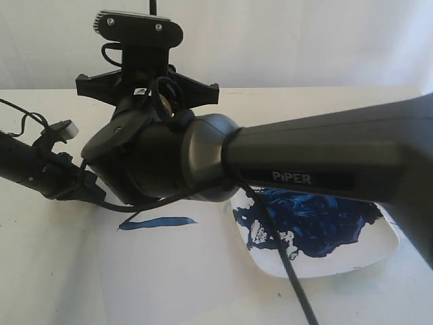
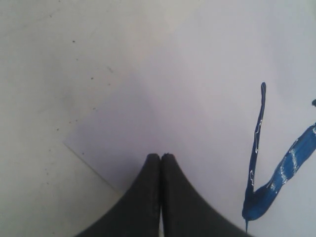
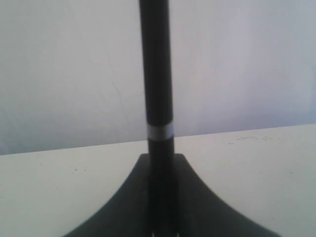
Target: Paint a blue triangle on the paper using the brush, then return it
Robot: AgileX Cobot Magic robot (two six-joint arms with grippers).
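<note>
Two fingers of the right gripper clamped on the brush, handle straight out between them. Left gripper closed, empty, over the paper, just beside two strokes of the blue triangle.

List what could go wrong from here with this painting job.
1. The blue triangle has just two strokes showing in the left wrist view; the closing side may miss a corner.
2. Its strokes glisten wet; the right arm reaching across could smear them.
3. The left claw, shut, sits near a corner of the paper; whether it presses is unclear, so the sheet might slide.
</note>
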